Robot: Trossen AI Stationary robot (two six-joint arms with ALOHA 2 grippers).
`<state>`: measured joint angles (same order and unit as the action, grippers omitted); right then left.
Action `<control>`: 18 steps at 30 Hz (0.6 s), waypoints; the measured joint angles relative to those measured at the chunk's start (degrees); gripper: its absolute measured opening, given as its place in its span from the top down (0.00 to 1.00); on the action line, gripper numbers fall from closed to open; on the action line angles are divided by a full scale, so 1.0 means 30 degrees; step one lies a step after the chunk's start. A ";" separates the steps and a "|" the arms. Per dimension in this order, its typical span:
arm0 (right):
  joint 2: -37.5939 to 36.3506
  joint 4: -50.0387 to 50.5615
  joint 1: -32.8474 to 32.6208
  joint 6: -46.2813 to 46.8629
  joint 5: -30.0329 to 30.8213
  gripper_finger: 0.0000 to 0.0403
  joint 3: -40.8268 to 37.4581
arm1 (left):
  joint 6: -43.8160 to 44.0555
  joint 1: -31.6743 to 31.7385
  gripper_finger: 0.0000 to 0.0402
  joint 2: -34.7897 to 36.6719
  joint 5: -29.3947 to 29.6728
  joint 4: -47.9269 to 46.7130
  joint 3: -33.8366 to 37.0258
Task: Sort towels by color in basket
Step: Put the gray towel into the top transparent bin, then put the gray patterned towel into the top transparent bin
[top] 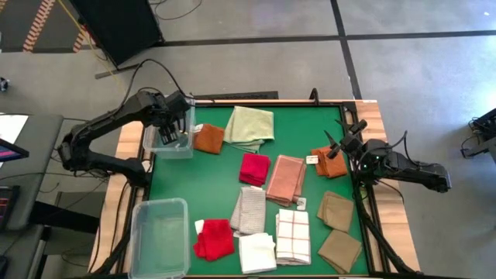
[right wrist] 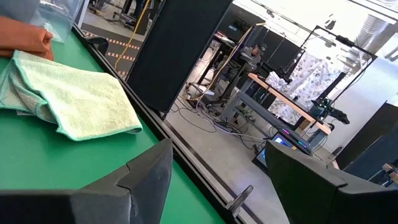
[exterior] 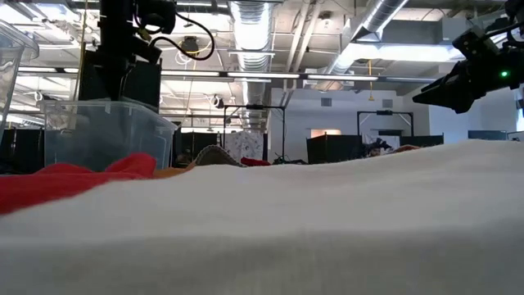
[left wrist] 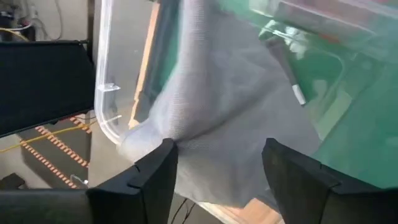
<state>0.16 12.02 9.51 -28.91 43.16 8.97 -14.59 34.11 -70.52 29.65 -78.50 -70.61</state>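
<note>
A grey towel lies crumpled inside the clear basket at the table's far left corner, against the basket's wall. My left gripper hangs open above it, pointing steeply down into the basket, with a finger on either side of the towel and clear of it. More towels lie spread on the green table: rust-orange, pale green, red, salmon pink and others. At the table's right edge my right gripper waits open and level.
A second clear basket stands at the near left corner. Towels lie along the near edge: red, white, white-checked, two tan. An orange one lies beside my right gripper.
</note>
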 joint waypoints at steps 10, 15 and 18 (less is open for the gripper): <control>0.0000 0.0005 -0.0005 0.0001 0.0000 0.29 0.0007 | 0.0184 -0.0722 0.42 0.0060 0.1869 0.0012 -0.0864; 0.0000 0.0005 -0.0004 -0.0005 0.0000 0.29 0.0001 | 0.0241 -0.1519 0.42 0.0066 0.0476 -0.0464 -0.2345; 0.0000 0.0005 -0.0001 -0.0002 -0.0004 0.29 0.0007 | 0.0050 -0.1648 0.42 0.0073 -0.3044 -0.0778 -0.2991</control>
<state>0.16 12.03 9.51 -28.92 43.15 8.99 -14.44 29.17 -70.30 20.52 -80.83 -79.58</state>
